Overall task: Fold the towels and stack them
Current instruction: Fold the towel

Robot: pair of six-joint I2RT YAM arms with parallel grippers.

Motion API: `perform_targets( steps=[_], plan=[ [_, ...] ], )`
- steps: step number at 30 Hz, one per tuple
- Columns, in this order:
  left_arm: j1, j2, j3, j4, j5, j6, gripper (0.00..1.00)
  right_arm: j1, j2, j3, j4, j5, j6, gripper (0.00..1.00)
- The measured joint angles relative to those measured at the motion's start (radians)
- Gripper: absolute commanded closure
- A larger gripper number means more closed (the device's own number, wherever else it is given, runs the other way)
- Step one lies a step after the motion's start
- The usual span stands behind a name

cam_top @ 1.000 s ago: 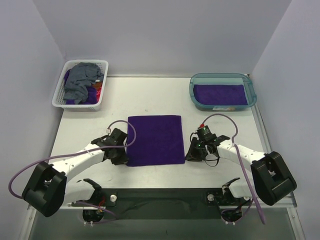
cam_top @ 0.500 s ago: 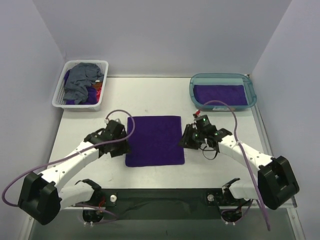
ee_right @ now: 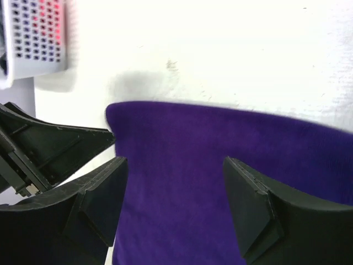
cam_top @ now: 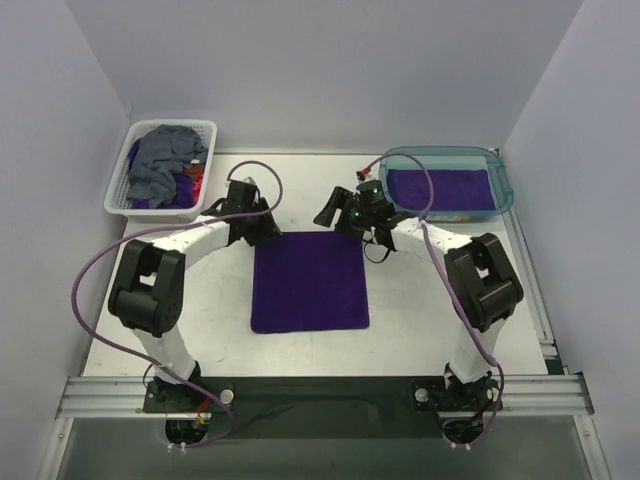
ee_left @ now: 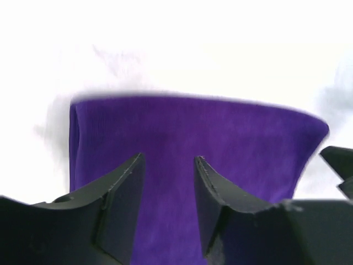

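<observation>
A deep purple towel point(cam_top: 308, 282) lies flat as a folded rectangle in the middle of the table. My left gripper point(cam_top: 265, 230) is at its far left corner, open, with only cloth point(ee_left: 220, 132) beneath the fingers point(ee_left: 168, 160). My right gripper point(cam_top: 328, 213) is at the far edge towards the right, open wider, over the same towel point(ee_right: 182, 143); nothing sits between its fingers point(ee_right: 174, 160). The right wrist view also shows the left gripper's fingers point(ee_right: 55, 143) at the towel's corner. More towels, a grey one point(cam_top: 160, 160) on top, fill the basket. Another purple towel point(cam_top: 440, 188) lies in the tub.
The white lattice basket point(cam_top: 120, 205) stands at the back left, with its wall point(ee_right: 38, 38) in the right wrist view. The teal translucent tub point(cam_top: 445, 155) stands at the back right, just behind the right wrist. Both arms reach across the table's sides beside the towel.
Both grippers have travelled from the towel's near corners up along its sides to its far edge and have opened. The towel lies much as before.
</observation>
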Motion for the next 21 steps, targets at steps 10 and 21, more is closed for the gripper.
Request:
perform_targets(
  steps=[10, 21],
  plan=[
    [0.097, 0.196, 0.04, 0.15, 0.078, -0.008, 0.56, -0.093, 0.172, -0.037, 0.148, 0.019, 0.025, 0.31],
    [0.122, 0.167, -0.004, 0.198, 0.121, -0.006, 0.42, -0.134, 0.155, -0.045, 0.144, 0.072, -0.051, 0.3]
  ],
)
